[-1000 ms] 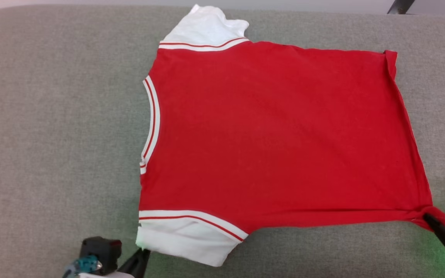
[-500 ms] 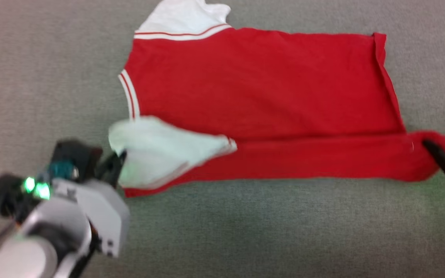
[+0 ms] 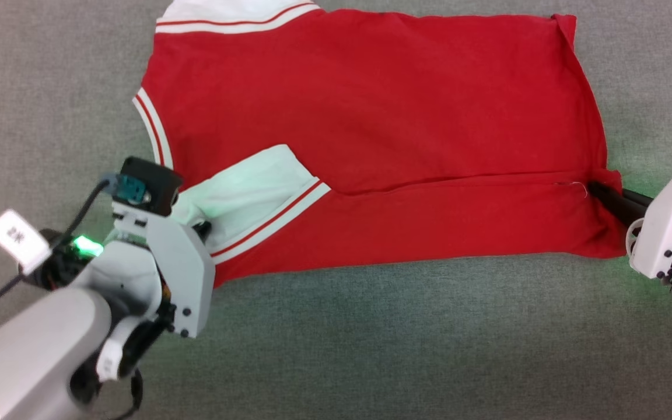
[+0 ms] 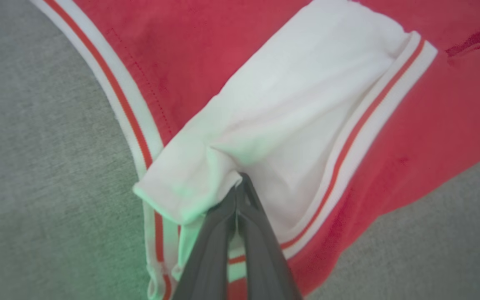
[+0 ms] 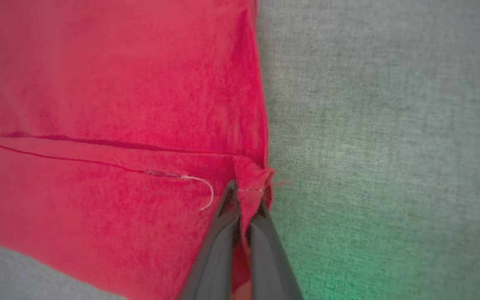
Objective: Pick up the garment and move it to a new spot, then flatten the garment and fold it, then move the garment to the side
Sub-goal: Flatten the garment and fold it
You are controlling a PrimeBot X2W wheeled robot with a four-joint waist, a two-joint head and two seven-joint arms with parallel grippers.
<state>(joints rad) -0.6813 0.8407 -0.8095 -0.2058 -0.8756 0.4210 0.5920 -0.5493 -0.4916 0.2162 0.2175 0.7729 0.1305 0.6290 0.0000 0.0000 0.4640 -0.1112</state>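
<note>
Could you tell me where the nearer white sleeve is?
The sleeve sits left in the head view, folded onto the shirt, pinched by the left gripper.

You have the garment [image 3: 382, 116] spread flat, plain red side up; six-o'clock edge folded over, white sleeve [image 3: 248, 186] at nine o'clock.

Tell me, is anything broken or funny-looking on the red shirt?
Yes, one small thing. A loose white thread curls out of a seam on the shirt, right beside the corner pinched in the right pincer. The stitching looks frayed there. The far hem corner is also flipped over instead of lying flat.
</note>
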